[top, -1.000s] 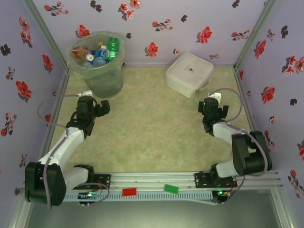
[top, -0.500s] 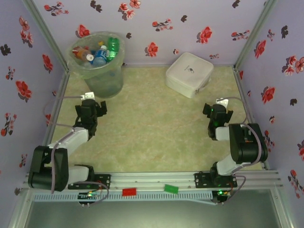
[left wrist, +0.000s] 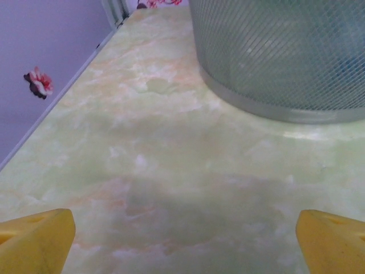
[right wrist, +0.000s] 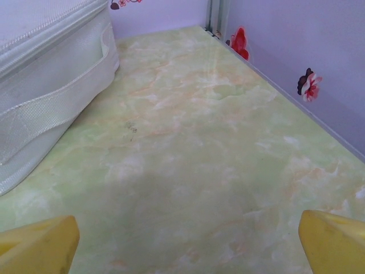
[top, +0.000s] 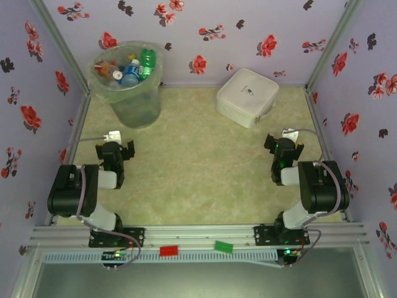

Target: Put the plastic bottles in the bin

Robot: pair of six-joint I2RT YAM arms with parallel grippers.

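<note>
Bottles (top: pixel 127 69) heaped inside far-left bin (top: pixel 138 107); looks finished. Left gripper (top: pixel 115 148), right gripper (top: pixel 283 143): spread wide, empty, presumably parked near bases.

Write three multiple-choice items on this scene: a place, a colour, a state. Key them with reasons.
1. Where does the bin stand?
A. Near edge, between the arms.
B. Far left corner.
C. Far right corner.
2. What colour is the square box?
A. Red.
B. Black.
C. White.
3. How is the left pincer?
A. Open, holding nothing.
B. Shut on a bottle.
C. Shut on the bin's rim.
Key: 1 B, it sits by the far left walls; 2 C, its lid and sides are white; 3 A, its yellow fingers stand wide apart over bare table.
</note>
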